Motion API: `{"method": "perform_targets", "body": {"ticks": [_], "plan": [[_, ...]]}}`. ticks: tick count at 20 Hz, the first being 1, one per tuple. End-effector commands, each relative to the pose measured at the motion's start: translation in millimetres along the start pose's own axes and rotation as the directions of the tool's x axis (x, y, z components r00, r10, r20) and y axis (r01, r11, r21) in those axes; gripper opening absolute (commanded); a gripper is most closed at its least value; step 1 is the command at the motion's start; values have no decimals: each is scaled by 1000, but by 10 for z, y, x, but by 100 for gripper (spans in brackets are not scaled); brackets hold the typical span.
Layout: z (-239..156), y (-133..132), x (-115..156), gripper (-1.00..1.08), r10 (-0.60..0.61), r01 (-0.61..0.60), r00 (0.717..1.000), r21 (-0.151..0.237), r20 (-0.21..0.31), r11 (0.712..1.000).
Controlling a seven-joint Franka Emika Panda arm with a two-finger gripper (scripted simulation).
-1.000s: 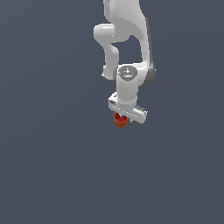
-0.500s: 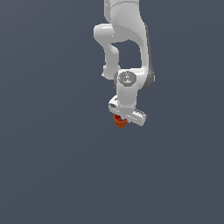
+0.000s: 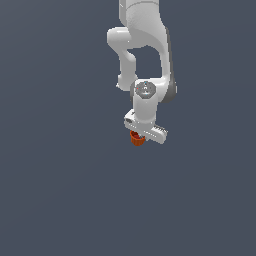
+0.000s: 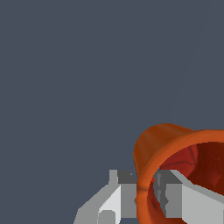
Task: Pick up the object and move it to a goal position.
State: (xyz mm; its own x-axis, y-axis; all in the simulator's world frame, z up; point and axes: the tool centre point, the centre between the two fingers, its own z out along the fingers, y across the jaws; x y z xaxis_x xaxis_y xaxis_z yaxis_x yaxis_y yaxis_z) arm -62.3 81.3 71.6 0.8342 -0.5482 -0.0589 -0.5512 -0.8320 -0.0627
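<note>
Under the arm | cup (image 4: 175, 175) upright, mouth toward wrist camera | jaws pinch its rim

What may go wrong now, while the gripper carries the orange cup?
1. In the wrist view the fingers pinch only the rim wall of the orange cup, one inside and one outside. Such a thin hold may let it slip or turn.
2. In the exterior view the cup hangs off-centre under the gripper, partly hidden, so a fast move might swing it loose.
</note>
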Motion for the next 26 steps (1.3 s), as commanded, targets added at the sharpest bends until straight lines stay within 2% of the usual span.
{"method": "perform_targets", "body": {"ticks": [1,6,11,18,26], "plan": [[-4,-8,6,-100,-1,1,1000,2,-2,1000],[-54,-88,65,-100,-15,16,1000,30,-27,999],[-172,-258,183,-100,-42,49,996,86,-81,995],[-487,-612,401,-100,-89,131,975,201,-202,971],[-963,-1000,580,-100,-123,243,928,322,-352,915]]}}
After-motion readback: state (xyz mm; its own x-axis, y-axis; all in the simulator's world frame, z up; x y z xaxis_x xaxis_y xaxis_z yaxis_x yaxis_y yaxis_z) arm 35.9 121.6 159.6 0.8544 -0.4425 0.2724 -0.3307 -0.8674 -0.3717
